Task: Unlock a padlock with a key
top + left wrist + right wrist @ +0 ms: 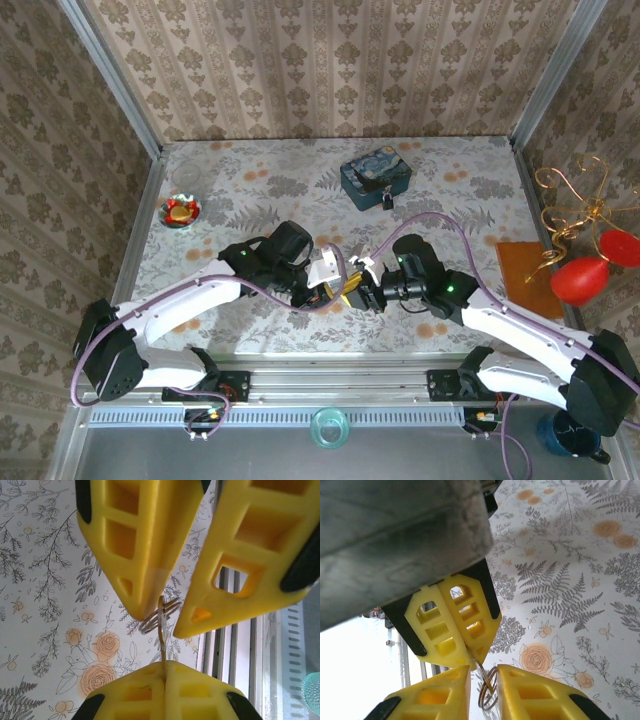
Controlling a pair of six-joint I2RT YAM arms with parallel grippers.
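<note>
Metal sliver, stiff and very light: the key is held clear of the desk, near centre, where the two arms meet. The left end effector is fully closed on one end of it, and the shaft stands out from the seam between the jaws. A wire ring sits at the key's free end. The right end effector is narrowly parted and straddles that ring. Whether either pad bears on it cannot be told.

Handling, as judged: the key is smooth with little surface, so it is liable to pivot or slip in a pinch. The loose ring gives poor control. Hold is best taken on the flat of the shaft, leaving the bit free.

The padlock is at the near face of the blue tin, far and right of centre, well apart from the key. Whether it is hooked to the tin is too small to tell. It is small and light, and likely to turn unless steadied by its body.

Surroundings: a dish sits far left, off the line. No object shows on the desk between key and padlock. The main obstruction is the arms themselves, crowded tip to tip.
</note>
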